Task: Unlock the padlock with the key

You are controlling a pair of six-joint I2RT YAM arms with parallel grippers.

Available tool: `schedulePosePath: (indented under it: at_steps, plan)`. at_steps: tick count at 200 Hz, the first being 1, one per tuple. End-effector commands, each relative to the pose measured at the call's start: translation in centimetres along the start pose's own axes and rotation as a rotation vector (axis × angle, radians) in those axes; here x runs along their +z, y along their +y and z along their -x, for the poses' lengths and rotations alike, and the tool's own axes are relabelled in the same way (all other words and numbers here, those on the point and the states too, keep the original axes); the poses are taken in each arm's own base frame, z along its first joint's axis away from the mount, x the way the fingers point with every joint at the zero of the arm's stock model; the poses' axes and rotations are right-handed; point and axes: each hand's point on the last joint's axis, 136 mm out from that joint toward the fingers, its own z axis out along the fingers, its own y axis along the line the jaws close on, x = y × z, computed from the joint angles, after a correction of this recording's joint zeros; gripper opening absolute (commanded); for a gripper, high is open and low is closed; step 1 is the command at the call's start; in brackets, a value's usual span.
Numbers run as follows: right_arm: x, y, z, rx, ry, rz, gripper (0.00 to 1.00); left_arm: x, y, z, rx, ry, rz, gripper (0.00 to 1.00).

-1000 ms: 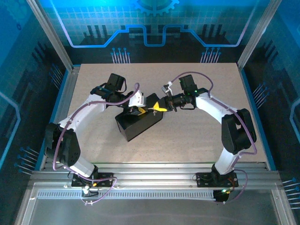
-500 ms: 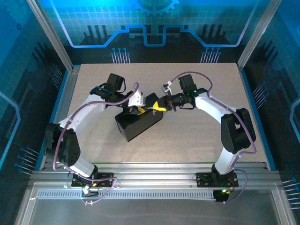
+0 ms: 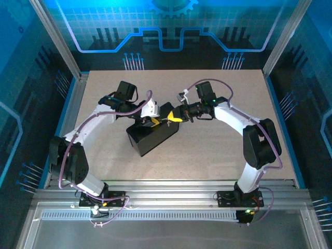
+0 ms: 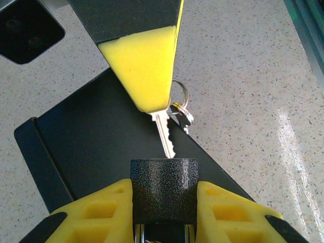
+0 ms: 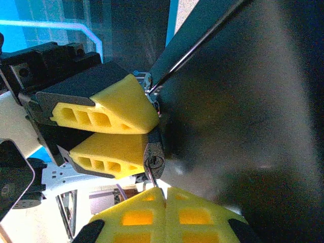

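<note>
Quick read on where this sits. The left gripper [image 4: 164, 195] is clamped on the padlock [image 4: 163, 177], 1 yellow finger on each side of the body, holding it up above the black box [image 4: 86, 147] with the keyhole face turned toward the other arm. The right gripper [image 5: 165, 202] has its 2 fingers pressed together on the head of the key [image 4: 165, 135], so only the toothed blade sticks out past the pads.

The whole thing turns on the blade versus the keyway. The key's long axis runs pretty much straight from the right fingertips toward the padlock face, with a slight lean in the left wrist view. The tip is right at that face. In the right wrist view the blade lines up with the keyhole [image 5: 154, 163] and meets it, but I can't tell whether the tip is actually inside or just resting on the mouth. The right arm is the 1 that has to drive, pushing along the blade's own line. I'd say any sideways skew would jam it.

A key ring [image 4: 182, 112] dangles just beside the blade, off to the side, not between tip and lock. The box lies below both grippers on the speckled table [image 4: 238, 76], well clear of the push line.
</note>
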Motion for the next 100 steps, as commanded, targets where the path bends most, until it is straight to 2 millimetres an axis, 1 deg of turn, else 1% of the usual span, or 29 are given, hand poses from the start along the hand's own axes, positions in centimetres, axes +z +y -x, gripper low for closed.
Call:
schedulePosePath:
  at_steps: [1,28,57,69,83,100]
  plan:
    - [2.8,1.5,-1.8,-0.018,0.091,0.024,0.00,-0.2,-0.6,2.2,0.044,-0.079,-0.014,0.00]
    - [2.7,1.8,-2.0,-0.028,0.082,0.012,0.00,-0.3,-0.7,2.2,0.039,-0.081,-0.013,0.00]
    - [4.2,2.9,-2.6,-0.034,0.113,0.034,0.00,-0.4,-0.7,2.6,0.035,-0.099,-0.012,0.00]
    - [4.6,2.8,-2.7,-0.031,0.115,0.026,0.00,-0.4,-0.7,2.8,0.034,-0.111,-0.008,0.00]
    - [4.2,2.4,-2.2,-0.010,0.084,0.017,0.00,-0.4,-0.6,2.8,0.033,-0.114,-0.001,0.00]
    - [3.0,1.3,-1.5,0.026,0.025,-0.018,0.00,-0.3,-0.6,2.5,0.033,-0.100,0.003,0.00]
